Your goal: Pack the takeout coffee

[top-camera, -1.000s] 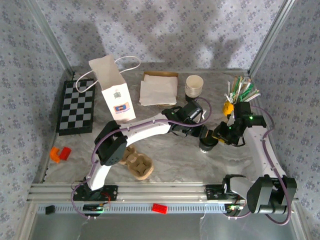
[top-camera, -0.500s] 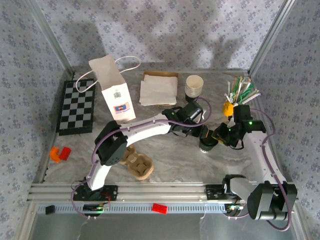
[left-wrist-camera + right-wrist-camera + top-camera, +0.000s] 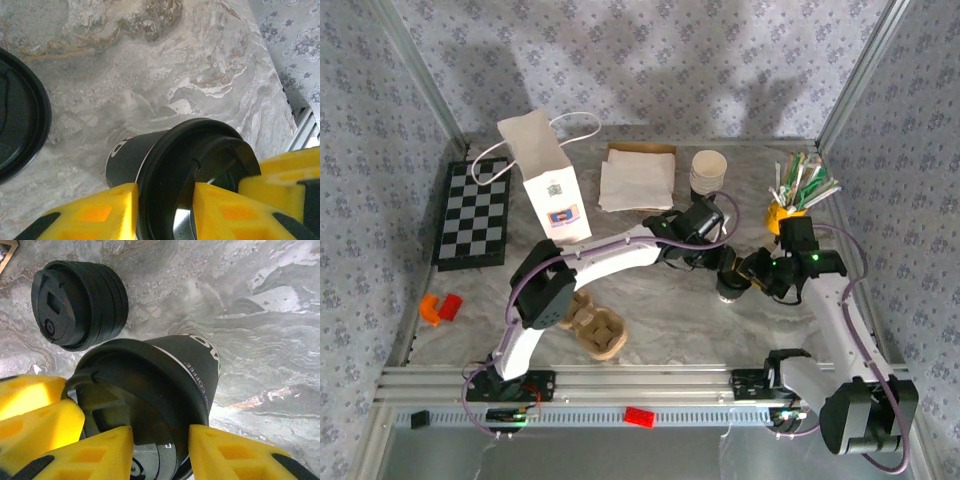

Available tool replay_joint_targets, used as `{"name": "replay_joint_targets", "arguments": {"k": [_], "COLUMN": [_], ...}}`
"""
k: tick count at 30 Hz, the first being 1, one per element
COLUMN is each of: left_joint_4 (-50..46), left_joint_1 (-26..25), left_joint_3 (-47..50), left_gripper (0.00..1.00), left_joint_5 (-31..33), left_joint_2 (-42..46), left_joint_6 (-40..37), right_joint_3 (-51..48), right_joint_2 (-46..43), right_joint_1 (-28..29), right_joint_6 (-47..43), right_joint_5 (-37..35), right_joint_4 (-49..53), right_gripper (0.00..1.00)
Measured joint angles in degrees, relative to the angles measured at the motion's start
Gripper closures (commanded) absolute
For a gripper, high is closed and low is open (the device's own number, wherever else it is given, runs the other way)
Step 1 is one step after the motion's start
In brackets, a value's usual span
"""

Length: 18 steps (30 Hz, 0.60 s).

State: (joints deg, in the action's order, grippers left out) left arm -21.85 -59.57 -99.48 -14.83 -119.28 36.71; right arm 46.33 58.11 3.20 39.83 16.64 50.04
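1. Where the two arms meet over the table (image 3: 660, 305), the cup (image 3: 728, 287) is seen standing right of the table's middle. Both sets of jaws are set at its black lid from opposite sides.
2. The left jaws are held partly apart about the lid (image 3: 200, 145). One yellow finger (image 3: 100, 212) is seen right against the rim, and the other is laid across the lid's near edge.
3. Whether the lid is clenched by the left jaws or only flanked cannot be told.
4. Beyond the left jaws, the cup's dark body is seen running down to the table, with a white mark on it.
5. The right jaws are likewise held partly apart, with the lid between and ahead of their fingers (image 3: 230, 455).
6. A firm hold by the right jaws cannot be told from a loose one.
7. White lettering is shown on the cup's side, ahead and to the right of the right jaws.
8. A stack of loose lids (image 3: 75, 302) is seen upright ahead and to the left of the right jaws, apart from the cup.
9. Well to the left of both jaws and farther back, a bag (image 3: 548, 185) is stood upright.
10. Napkins (image 3: 638, 180) and stacked cups (image 3: 708, 170) are laid behind the jaws.
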Motion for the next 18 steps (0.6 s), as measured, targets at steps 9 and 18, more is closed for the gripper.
{"name": "replay_joint_targets", "arguments": {"k": [9,18], "left_joint_4": [2.58,2.78], "left_joint_1": [0.74,1.25], "left_joint_3": [0.00,0.11], "left_gripper": [0.63,0.55], "left_joint_5": [-1.01,-0.04], "left_joint_2": [-0.31,-0.11], "left_joint_6": [-1.31,-2.16], "right_joint_3": [-1.20,0.98], "right_joint_2": [-3.34,-4.04], "right_joint_1": [2.05,-0.96], "right_joint_6": [5.68,3.85], "right_joint_5": [0.96,2.38], "right_joint_4": [-1.60,3.82], "right_gripper": [0.54,0.46]}}
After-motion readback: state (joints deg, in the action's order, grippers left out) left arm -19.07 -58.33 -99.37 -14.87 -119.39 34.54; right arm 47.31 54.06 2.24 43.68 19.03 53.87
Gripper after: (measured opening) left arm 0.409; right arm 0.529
